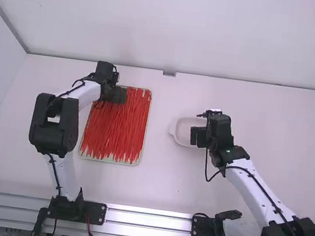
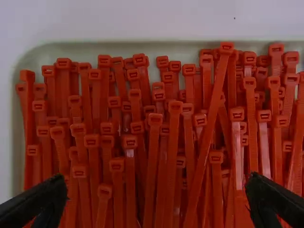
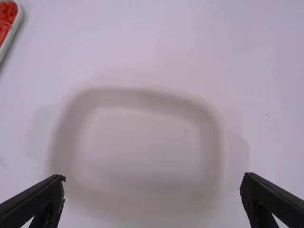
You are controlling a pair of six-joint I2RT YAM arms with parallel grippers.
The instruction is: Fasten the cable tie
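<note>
ties: a heap of red-orange plastic cable ties point(image 1: 119, 126) lies in a pale, shallow rectangular tray point(image 1: 109, 160) on the white tabletop point(image 1: 251, 106), left of the middle.
long axis: the ties run roughly parallel, lengthwise up the tray away from the arm bases, with their square heads bunched toward the far end.
left end effector point(image 1: 115, 94): fingers spread wide apart, holding nothing, poised over the far end of the heap. the heads lie straight below and just ahead of it.
key relation: the fingers straddle the ties across their length, so closing would likely pinch sideways on a strand or several.
right end effector point(image 1: 199, 136): fingers spread apart and empty, above a white, shallow oval dish point(image 1: 180, 129), well apart from the tray.
nearer arm: the left, clearly. the pick looks to be its job.
progress: no tie lifted or looped yet.
</note>
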